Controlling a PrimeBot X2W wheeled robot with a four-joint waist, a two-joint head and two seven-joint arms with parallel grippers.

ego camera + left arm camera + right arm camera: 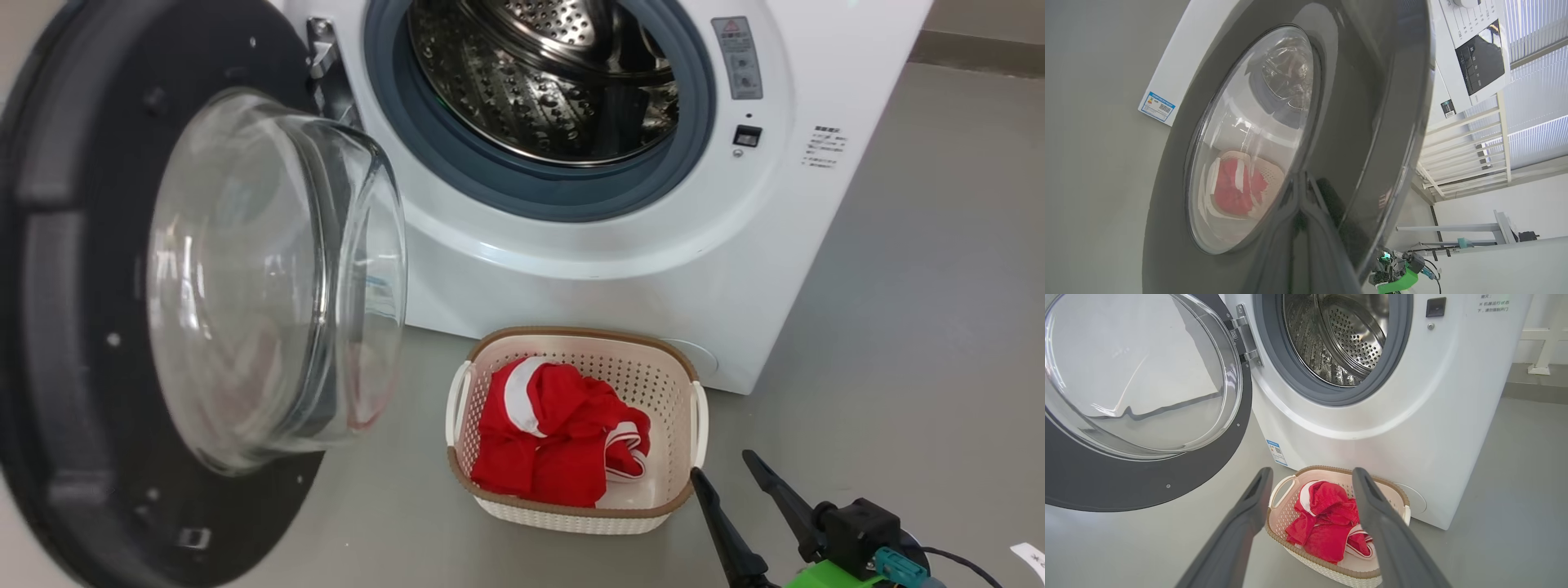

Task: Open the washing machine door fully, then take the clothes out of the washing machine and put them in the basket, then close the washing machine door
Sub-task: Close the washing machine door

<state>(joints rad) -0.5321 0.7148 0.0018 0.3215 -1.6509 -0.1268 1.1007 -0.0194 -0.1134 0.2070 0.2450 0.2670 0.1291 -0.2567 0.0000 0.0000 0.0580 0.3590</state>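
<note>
The washing machine (620,278) stands with its steel drum (555,82) showing nothing inside. The washing machine door (73,286) hangs swung out to the left, glass bowl (269,278) facing me. On the floor in front sits the basket (571,333), holding the red clothes (555,441). My right gripper (722,463) is open just right of the basket, holding nothing; in the right wrist view it (1312,473) hovers above the basket (1327,470) and clothes (1327,522). My left gripper (1306,212) lies close against the door's glossy outer face (1363,122); reflections hide its jaws.
Grey floor (914,327) spreads to the right of the machine. A white railing (1470,134) and window blinds stand beyond the machine in the left wrist view. A scrap of white paper (1030,560) lies at the far right floor edge.
</note>
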